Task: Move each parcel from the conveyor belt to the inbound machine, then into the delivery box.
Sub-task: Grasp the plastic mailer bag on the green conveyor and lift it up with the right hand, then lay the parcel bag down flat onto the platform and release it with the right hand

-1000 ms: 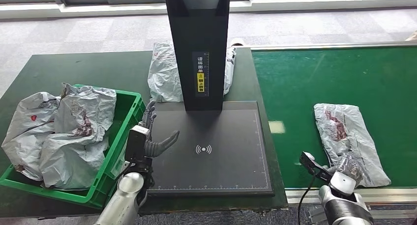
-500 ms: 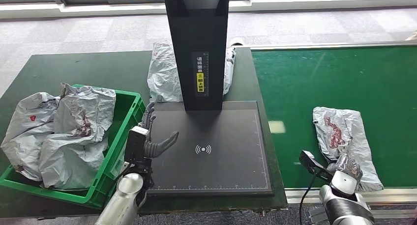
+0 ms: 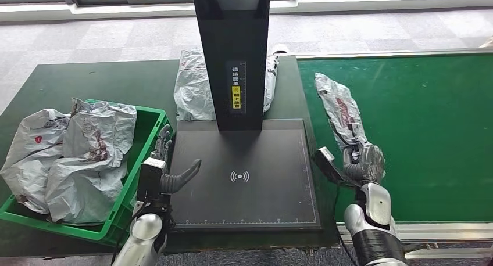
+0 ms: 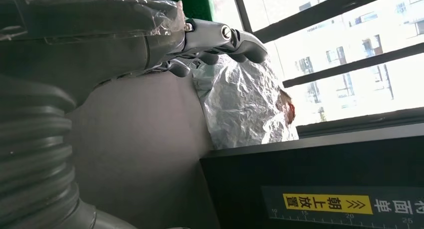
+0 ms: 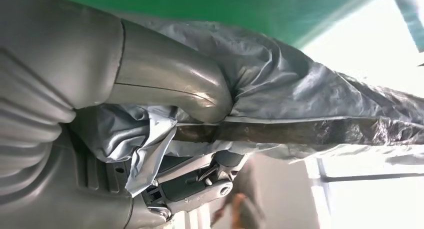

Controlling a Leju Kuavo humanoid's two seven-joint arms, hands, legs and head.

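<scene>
Head view: my right robot hand (image 3: 363, 164) grips a crinkled grey plastic parcel (image 3: 340, 112) above the green conveyor belt's (image 3: 430, 109) left edge; my left robot hand (image 3: 168, 173) hangs open at the black scanner plate's (image 3: 250, 179) left edge.

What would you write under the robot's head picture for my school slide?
Robot's right hand lifts a grey parcel off the green conveyor belt beside the black inbound machine.

Parcel-sorting station in a logistics or warehouse-type test area. Indicators: a green conveyor belt (image 3: 418, 115); a black inbound scanning machine (image 3: 244, 173) with flat platform, upright column and yellow label; a green plastic crate (image 3: 142, 155) holding grey poly-mailer parcels (image 3: 75, 155); grey tiled floor (image 3: 116, 39); large windows along the far wall.
</scene>
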